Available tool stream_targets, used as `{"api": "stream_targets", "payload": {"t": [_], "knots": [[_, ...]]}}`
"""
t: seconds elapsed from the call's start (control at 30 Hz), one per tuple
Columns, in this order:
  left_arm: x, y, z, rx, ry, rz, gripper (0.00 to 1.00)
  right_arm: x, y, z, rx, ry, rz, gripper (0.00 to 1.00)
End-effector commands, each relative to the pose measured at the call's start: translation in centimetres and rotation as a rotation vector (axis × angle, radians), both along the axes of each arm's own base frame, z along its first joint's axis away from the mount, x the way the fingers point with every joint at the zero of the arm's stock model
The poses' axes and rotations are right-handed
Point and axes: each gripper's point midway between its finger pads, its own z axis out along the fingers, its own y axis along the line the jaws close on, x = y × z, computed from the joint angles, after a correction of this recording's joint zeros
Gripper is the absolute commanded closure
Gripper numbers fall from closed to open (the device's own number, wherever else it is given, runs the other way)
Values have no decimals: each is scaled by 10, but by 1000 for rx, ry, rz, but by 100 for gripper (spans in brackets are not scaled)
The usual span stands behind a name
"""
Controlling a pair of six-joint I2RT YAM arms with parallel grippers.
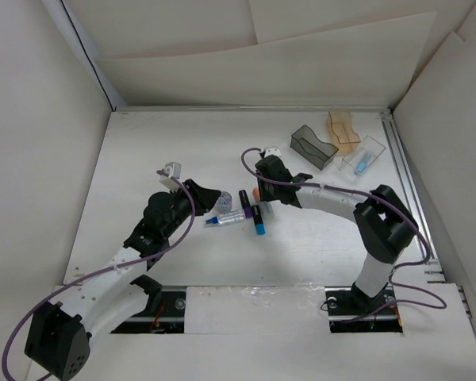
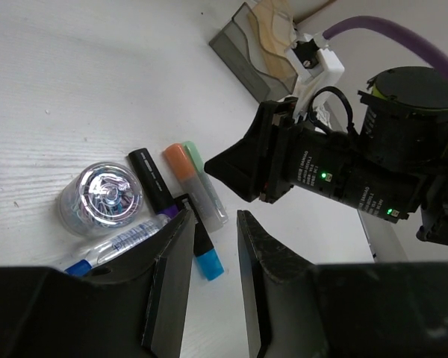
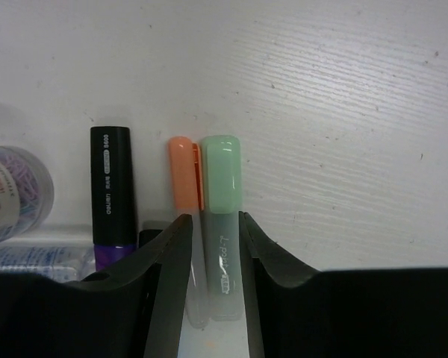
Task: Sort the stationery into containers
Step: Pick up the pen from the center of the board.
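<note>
The stationery lies in a cluster mid-table. My right gripper [image 3: 214, 224] is just above the table with its open jaws over two clear markers lying side by side, one orange-capped [image 3: 184, 179], one green-capped [image 3: 222, 175]. A black and purple marker [image 3: 110, 186] lies to their left. My left gripper [image 2: 215, 224] is open and empty, hovering to the left of a black marker with a light-blue tip [image 2: 207, 261]. The clear tub [image 2: 104, 195] and the clear blue-tipped pen [image 2: 116, 242] lie to that marker's left. The dark grey bin [image 1: 313, 147], tan bin [image 1: 343, 131] and clear bin [image 1: 362, 155] stand at the far right.
The clear bin holds a small blue item [image 1: 360, 165]. The two grippers [image 1: 214, 205] [image 1: 263, 198] are close together over the cluster, the left wrist facing the right one. White walls enclose the table; a rail [image 1: 404, 175] runs along its right edge.
</note>
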Motion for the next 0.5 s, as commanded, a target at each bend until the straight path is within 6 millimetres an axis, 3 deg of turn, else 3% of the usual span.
{"api": "stream_targets", "payload": {"t": [0.0,0.47], "knots": [[0,-4,11,-22,-41,-15,74,13,2,0,2,-21,-34,63],[-1,-5,11,-23,-40,-25,72,21,-2,-24,-32,17,-52,56]]}}
